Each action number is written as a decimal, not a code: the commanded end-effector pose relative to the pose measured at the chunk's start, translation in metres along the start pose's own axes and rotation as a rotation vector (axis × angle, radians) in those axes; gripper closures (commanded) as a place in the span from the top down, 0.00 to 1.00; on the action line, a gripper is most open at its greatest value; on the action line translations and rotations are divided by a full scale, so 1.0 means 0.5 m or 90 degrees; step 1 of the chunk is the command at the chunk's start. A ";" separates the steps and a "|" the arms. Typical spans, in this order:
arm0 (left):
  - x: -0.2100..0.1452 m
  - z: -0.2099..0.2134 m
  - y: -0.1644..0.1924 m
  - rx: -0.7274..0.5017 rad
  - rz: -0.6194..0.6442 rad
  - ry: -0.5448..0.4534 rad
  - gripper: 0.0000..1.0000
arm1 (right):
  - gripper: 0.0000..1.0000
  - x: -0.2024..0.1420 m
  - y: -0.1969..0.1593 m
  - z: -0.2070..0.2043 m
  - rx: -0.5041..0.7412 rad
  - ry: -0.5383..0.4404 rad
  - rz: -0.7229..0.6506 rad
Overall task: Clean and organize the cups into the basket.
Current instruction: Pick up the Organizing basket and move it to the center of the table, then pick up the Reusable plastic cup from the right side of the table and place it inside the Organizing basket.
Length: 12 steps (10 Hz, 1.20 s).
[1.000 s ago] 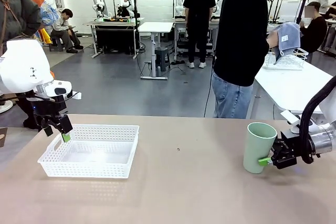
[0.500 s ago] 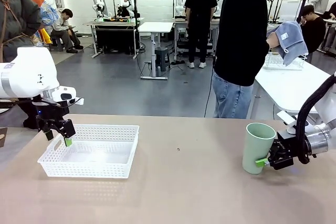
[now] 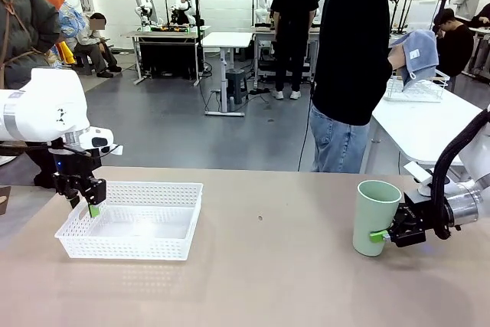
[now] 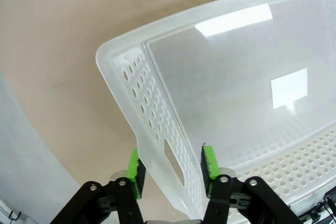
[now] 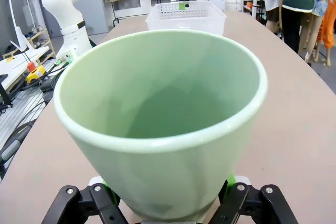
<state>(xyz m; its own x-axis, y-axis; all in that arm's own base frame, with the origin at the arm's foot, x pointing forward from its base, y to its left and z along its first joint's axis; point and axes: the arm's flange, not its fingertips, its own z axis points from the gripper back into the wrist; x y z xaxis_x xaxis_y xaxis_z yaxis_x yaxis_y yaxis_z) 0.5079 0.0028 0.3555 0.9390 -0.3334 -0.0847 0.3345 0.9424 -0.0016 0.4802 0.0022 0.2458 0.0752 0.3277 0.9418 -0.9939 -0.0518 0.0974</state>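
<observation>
2 grips have closed: left fingers [image 4: 135, 174] on basket [image 4: 152, 98], right fingers [image 5: 244, 203] on cup [image 5: 173, 177].

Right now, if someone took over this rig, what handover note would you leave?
Left claw: straddles the basket's end wall at the handle cut-out; firm grip unclear.
Right claw: shut on the mint green cup near its base; the cup stands on the table, well right of the basket.
Done: cup gripped.
To do: carry it into the basket, which holds no cup yet.
</observation>
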 end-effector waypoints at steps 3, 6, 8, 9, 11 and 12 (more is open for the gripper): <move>-0.016 0.005 -0.015 0.031 0.017 0.032 0.00 | 0.00 -0.006 -0.005 0.000 0.012 -0.007 0.003; -0.012 0.006 -0.013 0.025 0.019 0.041 0.00 | 0.00 -0.006 -0.005 0.000 0.014 -0.007 0.001; -0.010 0.007 -0.013 0.021 0.023 0.042 0.00 | 0.24 -0.006 -0.005 0.001 0.015 -0.006 0.004; -0.008 0.004 -0.016 0.017 0.026 0.042 0.00 | 0.24 -0.007 -0.005 0.002 0.015 -0.006 0.004; -0.005 0.015 -0.030 -0.027 0.069 0.013 0.00 | 0.63 0.004 0.008 0.003 0.002 -0.004 -0.006; 0.000 0.025 -0.051 -0.054 0.098 -0.003 0.00 | 0.63 0.022 0.026 0.008 0.000 -0.001 -0.010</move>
<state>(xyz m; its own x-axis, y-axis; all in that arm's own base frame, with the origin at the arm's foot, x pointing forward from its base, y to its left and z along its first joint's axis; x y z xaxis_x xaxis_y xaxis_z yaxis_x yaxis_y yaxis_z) 0.5018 -0.0081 0.3603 0.9608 -0.2544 -0.1101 0.2517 0.9670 -0.0386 0.4786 0.0013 0.2473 0.0781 0.3231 0.9431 -0.9937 -0.0513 0.0999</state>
